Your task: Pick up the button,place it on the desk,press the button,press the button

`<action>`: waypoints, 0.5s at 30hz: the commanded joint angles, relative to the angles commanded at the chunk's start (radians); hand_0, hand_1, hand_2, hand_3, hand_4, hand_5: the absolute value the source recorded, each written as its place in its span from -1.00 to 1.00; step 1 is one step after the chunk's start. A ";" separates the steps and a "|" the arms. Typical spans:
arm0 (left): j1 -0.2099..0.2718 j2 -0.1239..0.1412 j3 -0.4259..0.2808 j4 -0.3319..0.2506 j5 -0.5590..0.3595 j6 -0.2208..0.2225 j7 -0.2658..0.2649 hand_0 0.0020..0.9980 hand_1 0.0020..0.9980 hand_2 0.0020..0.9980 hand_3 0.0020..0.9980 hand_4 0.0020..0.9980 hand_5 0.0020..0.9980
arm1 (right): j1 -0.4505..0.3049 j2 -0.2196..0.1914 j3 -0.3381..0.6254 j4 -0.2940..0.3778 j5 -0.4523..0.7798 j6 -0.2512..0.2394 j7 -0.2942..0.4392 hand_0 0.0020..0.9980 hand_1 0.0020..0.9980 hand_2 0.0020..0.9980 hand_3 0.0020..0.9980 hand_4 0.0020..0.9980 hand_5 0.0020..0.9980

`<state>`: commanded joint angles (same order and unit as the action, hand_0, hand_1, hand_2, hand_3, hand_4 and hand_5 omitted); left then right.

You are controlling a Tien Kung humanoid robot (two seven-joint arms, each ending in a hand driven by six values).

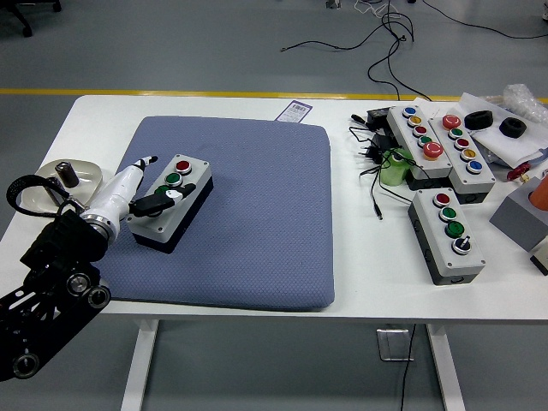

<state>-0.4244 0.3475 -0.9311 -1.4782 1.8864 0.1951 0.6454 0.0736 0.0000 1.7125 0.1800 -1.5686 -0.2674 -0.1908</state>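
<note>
On the blue pad (257, 223) | button box (171, 202): we judge it rigid, light, smooth-sided | left robot hand (141, 195) hovers open at its near end | hold by side walls, clear of buttons.

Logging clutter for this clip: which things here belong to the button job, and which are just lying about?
In the job:
- left hand
- button box on the blue mat

Lying about:
- three button boxes, right
- cables and plug
- green object
- beige dish, far left
</note>
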 joint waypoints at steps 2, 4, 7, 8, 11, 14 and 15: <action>0.000 -0.001 0.006 -0.001 0.046 0.001 0.000 1.00 1.00 1.00 1.00 1.00 0.44 | 0.000 0.000 -0.001 0.000 0.001 0.000 0.000 0.10 0.29 0.38 0.23 -0.43 -0.77; 0.000 -0.003 0.016 0.001 0.123 0.001 0.000 1.00 1.00 1.00 1.00 1.00 0.44 | 0.001 0.000 0.001 0.000 -0.002 0.000 0.000 0.10 0.29 0.38 0.23 -0.43 -0.77; -0.001 -0.010 0.024 0.014 0.254 -0.009 0.000 1.00 1.00 1.00 1.00 1.00 0.44 | 0.001 0.000 0.002 0.000 -0.003 0.000 0.000 0.10 0.29 0.38 0.23 -0.43 -0.77; -0.002 -0.013 0.027 0.020 0.292 -0.018 0.000 1.00 1.00 1.00 1.00 1.00 0.42 | 0.001 0.000 0.002 0.000 -0.002 0.000 0.000 0.10 0.29 0.38 0.23 -0.43 -0.77; -0.003 -0.023 0.031 0.045 0.383 -0.040 0.000 1.00 1.00 1.00 1.00 1.00 0.42 | 0.001 0.000 -0.001 0.000 -0.001 0.000 0.000 0.10 0.29 0.38 0.23 -0.43 -0.77; -0.004 -0.035 0.028 0.066 0.381 -0.052 0.000 1.00 1.00 1.00 1.00 1.00 0.41 | 0.001 0.000 0.000 0.000 -0.001 0.000 0.000 0.10 0.29 0.38 0.23 -0.43 -0.77; -0.005 -0.042 0.025 0.075 0.372 -0.057 0.000 1.00 1.00 1.00 1.00 1.00 0.41 | 0.001 0.000 -0.001 0.000 -0.001 0.000 -0.001 0.10 0.29 0.38 0.23 -0.43 -0.77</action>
<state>-0.4291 0.3056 -0.9060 -1.4033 2.2582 0.1381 0.6454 0.0745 0.0000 1.7113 0.1800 -1.5694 -0.2673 -0.1913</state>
